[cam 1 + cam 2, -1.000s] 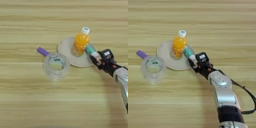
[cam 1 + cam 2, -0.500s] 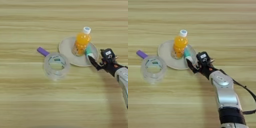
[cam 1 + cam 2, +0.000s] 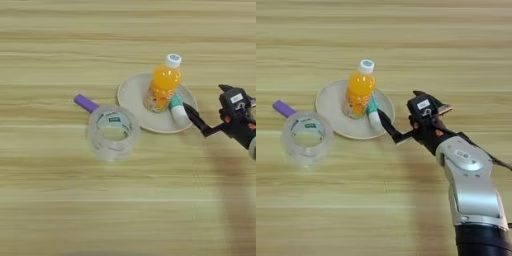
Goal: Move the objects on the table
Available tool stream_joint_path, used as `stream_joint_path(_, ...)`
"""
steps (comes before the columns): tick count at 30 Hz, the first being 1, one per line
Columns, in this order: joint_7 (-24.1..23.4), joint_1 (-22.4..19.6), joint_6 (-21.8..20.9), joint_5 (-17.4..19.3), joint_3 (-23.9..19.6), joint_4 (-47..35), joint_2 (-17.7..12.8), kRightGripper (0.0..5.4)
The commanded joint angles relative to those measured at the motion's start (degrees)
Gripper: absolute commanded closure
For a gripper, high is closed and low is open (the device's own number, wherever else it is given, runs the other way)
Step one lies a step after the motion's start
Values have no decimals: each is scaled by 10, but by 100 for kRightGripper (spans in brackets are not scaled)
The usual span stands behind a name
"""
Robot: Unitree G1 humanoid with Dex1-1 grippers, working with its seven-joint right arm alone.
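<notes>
The teal tube with its white cap (image 3: 176,111) lies on the right part of the beige plate (image 3: 132,95), leaning against the foot of the orange juice bottle (image 3: 162,85). My right gripper (image 3: 203,96) is open just right of the tube and holds nothing. One black finger (image 3: 387,125) reaches to the plate's rim next to the white cap; the other points up by the wrist. The clear tape roll (image 3: 111,132) with its green label rests flat to the left of the plate, and the purple stick (image 3: 86,103) lies against its upper left side.
The silver forearm (image 3: 471,185) comes in from the bottom right corner. The wooden table (image 3: 60,210) stretches bare on the left, along the top and along the near side.
The gripper, which held the teal tube over the plate's right rim, has opened and drawn back to the right. The tube now lies on the plate beside the bottle.
</notes>
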Motion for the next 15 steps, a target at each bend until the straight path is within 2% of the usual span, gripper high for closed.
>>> stream_joint_path(1, 26, 7, 7, 22, -27, -81, -51, 5)
stream_joint_path(8, 72, 61, 25, 48, -49, -160, -71, 5)
stream_joint_path(11, 81, 63, 37, 66, -54, -184, -68, 5)
stream_joint_path(15, 94, 65, 27, 64, -46, -197, -71, 5)
